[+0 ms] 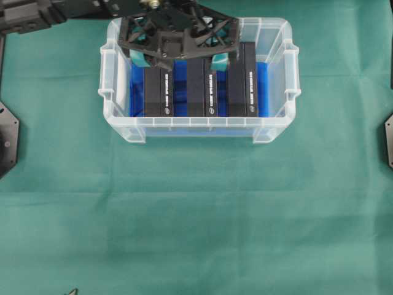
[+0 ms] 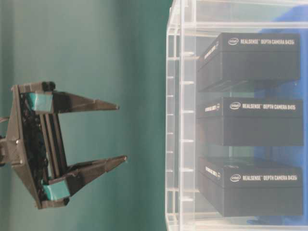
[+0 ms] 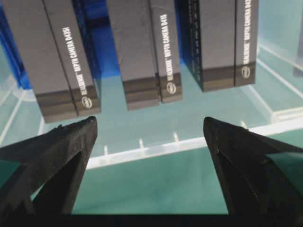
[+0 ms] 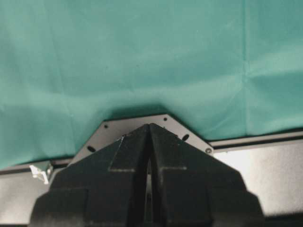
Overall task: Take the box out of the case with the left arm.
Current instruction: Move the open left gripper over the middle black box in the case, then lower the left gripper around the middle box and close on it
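The clear case [image 1: 196,128] stands at the back middle of the table, with a blue sheet [image 1: 136,92] on its bottom. Three black boxes stand in it side by side: left [image 1: 158,92], middle [image 1: 201,89] and right [image 1: 242,80]. My left gripper [image 1: 179,59] hovers over the case's far side, open wide and holding nothing. In the left wrist view the left gripper [image 3: 149,122] frames the case's rim [image 3: 165,146], and the middle box [image 3: 142,47] lies beyond the gap. The table-level view shows the left gripper [image 2: 121,132] apart from the case [image 2: 174,120]. My right gripper [image 4: 149,125] is shut and holds nothing.
Green cloth [image 1: 196,215] covers the table in front of the case. Black arm base plates sit at the left edge [image 1: 7,138] and right edge [image 1: 389,141]. Under the right gripper lies a grey mounting plate [image 4: 99,139].
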Motion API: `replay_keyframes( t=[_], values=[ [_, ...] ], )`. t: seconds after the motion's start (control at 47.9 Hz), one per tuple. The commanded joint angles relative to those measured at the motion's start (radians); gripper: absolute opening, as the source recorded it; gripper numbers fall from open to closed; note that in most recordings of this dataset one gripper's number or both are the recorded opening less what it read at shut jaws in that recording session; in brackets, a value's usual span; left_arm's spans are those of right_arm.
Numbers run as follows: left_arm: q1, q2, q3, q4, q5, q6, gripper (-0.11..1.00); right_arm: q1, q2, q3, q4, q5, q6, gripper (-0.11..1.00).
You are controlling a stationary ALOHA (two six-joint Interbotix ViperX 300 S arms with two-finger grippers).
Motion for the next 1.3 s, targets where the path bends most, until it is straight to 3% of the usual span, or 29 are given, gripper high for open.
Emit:
replay_keyframes(
  t=[0.0,1.275],
  values=[
    [-0.002,-0.009,-0.029,0.005,0.003,-0.002,0.98,-0.002,-0.002,-0.021,-0.002,0.002,0.002,0.00],
    [0.018,0.054,-0.069,0.005,0.002,0.023,0.98,-0.002,0.002,-0.021,-0.002,0.002,0.000,0.00]
  ],
)
